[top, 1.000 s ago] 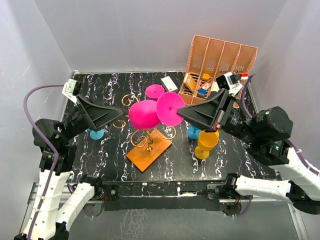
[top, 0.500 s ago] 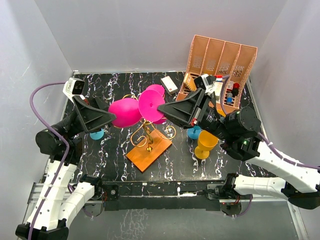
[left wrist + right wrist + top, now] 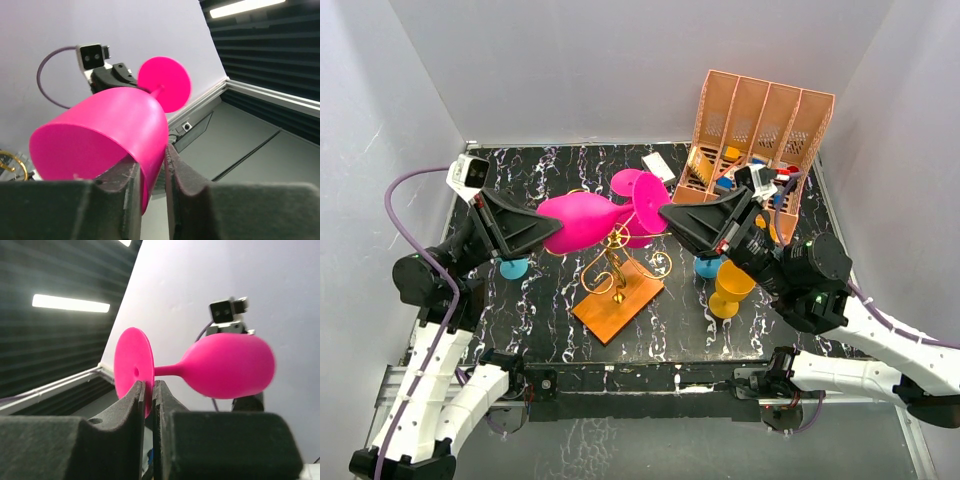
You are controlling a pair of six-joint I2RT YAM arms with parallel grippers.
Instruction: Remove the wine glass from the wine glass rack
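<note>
Wine glass [image 3: 582, 222] hangs sideways above the wine glass rack [image 3: 617, 268] in the overhead view; I cannot tell if it touches the gold arms. Both my arms are raised and reach inward, with the left tool [image 3: 550, 228] at the bowl and the right tool [image 3: 663, 212] at the foot. On the left wrist view, the fingers [image 3: 125, 187] clamp the bowl's wall at the rim. On the right wrist view, the fingers [image 3: 131, 405] are nipped tight on the foot's edge, bowl pointing away

Pale grey walls [image 3: 620, 70] enclose a black marbled tabletop [image 3: 540, 335] — overhead, seemingly a ceiling light strip [image 3: 70, 303].
</note>
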